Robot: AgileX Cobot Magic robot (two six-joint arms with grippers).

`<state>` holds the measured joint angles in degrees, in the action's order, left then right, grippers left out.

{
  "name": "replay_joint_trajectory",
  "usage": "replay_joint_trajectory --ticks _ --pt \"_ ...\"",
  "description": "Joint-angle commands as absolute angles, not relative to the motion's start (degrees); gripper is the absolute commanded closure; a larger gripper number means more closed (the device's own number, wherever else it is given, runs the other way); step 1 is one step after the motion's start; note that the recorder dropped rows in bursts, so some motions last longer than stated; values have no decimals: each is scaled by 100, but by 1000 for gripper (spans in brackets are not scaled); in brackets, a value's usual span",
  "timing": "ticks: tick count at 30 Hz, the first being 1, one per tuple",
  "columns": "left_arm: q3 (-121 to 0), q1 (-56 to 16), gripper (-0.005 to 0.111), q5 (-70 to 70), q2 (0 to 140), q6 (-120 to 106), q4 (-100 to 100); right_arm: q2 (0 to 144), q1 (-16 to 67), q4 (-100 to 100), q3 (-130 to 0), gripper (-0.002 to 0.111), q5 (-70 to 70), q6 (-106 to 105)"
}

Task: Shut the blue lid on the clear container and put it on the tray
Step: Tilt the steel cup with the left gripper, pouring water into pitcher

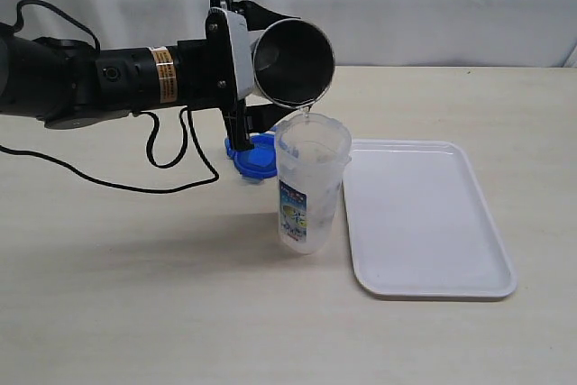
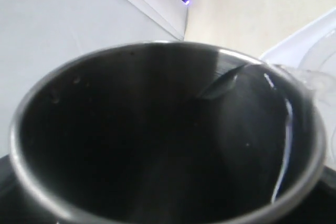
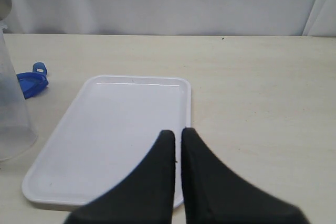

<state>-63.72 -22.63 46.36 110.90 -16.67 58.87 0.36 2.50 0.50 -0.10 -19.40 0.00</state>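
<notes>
- Tipping a steel cup (image 1: pixel 293 60) mouth-down toward the clear container (image 1: pixel 309 187), the left gripper (image 1: pixel 263 65) has its fingers clamped on the cup's sides, one above and one below, as seen from the exterior view. The cup's lip hangs just over the container's open rim. The container stands upright on the pale table (image 1: pixel 135 295), its lid off. The blue lid (image 1: pixel 255 158) lies flat on the table just behind the container, on the side of the left arm. The white tray (image 1: pixel 424 223) lies just beside the container on the other side, not touching it, with nothing on it.
- The left wrist view looks straight into the cup (image 2: pixel 157 140), whose dark inside fills the picture; a thin bright streak runs down its inner wall to the rim. A blurred stretch of the container's clear rim (image 2: pixel 321 80) shows past the cup's lip, with a corner of the tray (image 2: pixel 310 40) beyond it. The fingers themselves cannot be made out here.
- The right wrist view shows the right gripper (image 3: pixel 177 140) with its two black fingers pressed together, holding nothing, poised short of the tray's end away from the wall. The container (image 3: pixel 13 108) stands at the tray's left side, and the lid (image 3: pixel 31 82) rests on the table (image 3: pixel 262 87) close by the container, off the tray.
</notes>
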Motion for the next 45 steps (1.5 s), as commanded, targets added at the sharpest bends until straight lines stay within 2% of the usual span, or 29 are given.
replay_joint_trajectory --ticks 1,45 --pt "-6480 -2270 107 4985 10962 -1951 5676 0 217 40 0 104 -1940 -42" --pt "-6480 -2270 107 4993 10962 -2725 5649 0 217 40 0 104 -1940 -42"
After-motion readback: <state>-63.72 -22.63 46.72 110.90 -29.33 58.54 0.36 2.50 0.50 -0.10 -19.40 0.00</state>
